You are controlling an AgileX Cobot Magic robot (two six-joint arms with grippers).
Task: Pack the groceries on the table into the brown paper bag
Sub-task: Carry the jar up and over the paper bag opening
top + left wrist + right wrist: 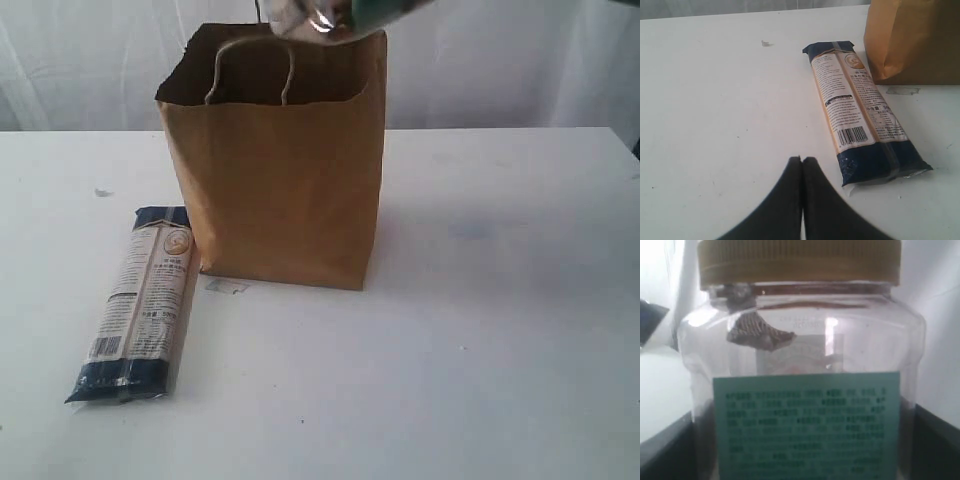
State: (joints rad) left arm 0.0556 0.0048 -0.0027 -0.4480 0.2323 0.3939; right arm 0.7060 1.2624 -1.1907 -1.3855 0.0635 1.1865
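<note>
Starting at the front of the table [500, 330], the packet [140, 300] lies flat, its far end just beside the bag's left corner. It waits its turn. The left gripper [801, 170] is held well above the table, short of the packet, jaws pressed together and empty, clear of the work.

Behind stands the bag [280, 190], upright and mouth open, with a cord handle [250, 65] looping across the left part of the opening.

Farthest and highest is the jar [340, 15], cut off by the top of the exterior view and overlapping the bag's rear right rim. The right gripper [800, 455] pinches it with jaws spread wide, a dark finger [665, 450] on each side of the body. The yellow lid [800, 260] and green label [805, 425] fill the wrist view.

The step in hand looks like lowering the jar into the bag. How well it is centred over the mouth cannot be told from here. To do it well, I judge, bring the jar over the open middle, away from the rim and the handle. Then descend straight and slowly, since a thin paper wall would likely buckle or tip if caught. Release only when the jar is low inside, near the floor. A rigid, nearly empty jar dropped from height could bounce or topple the bag.
</note>
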